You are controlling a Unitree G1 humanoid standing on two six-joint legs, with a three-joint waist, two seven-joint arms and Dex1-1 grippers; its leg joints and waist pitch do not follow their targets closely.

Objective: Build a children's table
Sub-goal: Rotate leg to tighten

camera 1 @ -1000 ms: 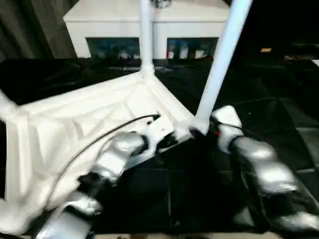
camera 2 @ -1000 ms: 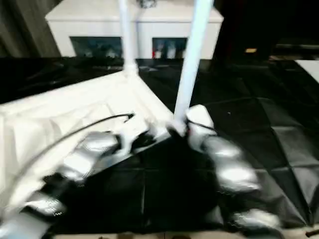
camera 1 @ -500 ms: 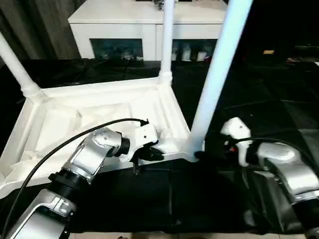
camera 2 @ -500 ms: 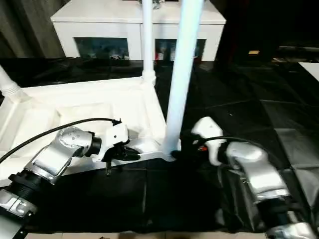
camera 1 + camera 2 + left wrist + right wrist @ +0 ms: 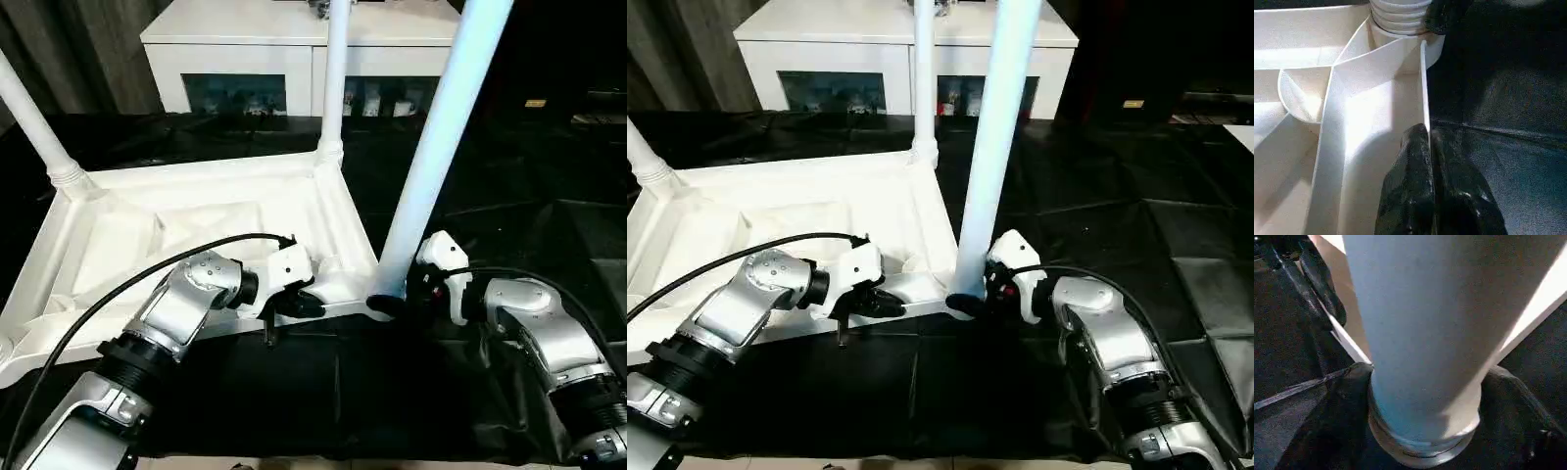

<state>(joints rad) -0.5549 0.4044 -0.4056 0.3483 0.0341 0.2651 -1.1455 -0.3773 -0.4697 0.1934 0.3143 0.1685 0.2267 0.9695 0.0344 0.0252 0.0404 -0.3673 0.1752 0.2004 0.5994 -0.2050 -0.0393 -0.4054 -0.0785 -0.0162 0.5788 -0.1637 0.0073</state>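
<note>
The children's table (image 5: 196, 225) lies upside down on black sheeting, ribbed underside up, with three white legs standing in its corner sockets. My left gripper (image 5: 299, 305) is shut on the thin front rim close to the nearest corner. In the left wrist view its fingers (image 5: 1410, 186) pinch that rim wall (image 5: 1425, 107). At that corner the nearest leg (image 5: 441, 147) rises. My right gripper (image 5: 392, 300) clasps its base. Its black fingers (image 5: 1337, 426) sit on both sides of the leg's collar (image 5: 1425, 450).
A white low cabinet (image 5: 294, 39) with dark glass openings stands at the back, behind the far leg (image 5: 336, 78). Black sheeting (image 5: 529, 176) covers the floor around the table. A black cable (image 5: 147, 286) arcs over my left forearm.
The camera has swung and steadied. My right gripper has edged in toward the nearest leg and its fingers have narrowed around the base. The left gripper keeps its hold on the rim.
</note>
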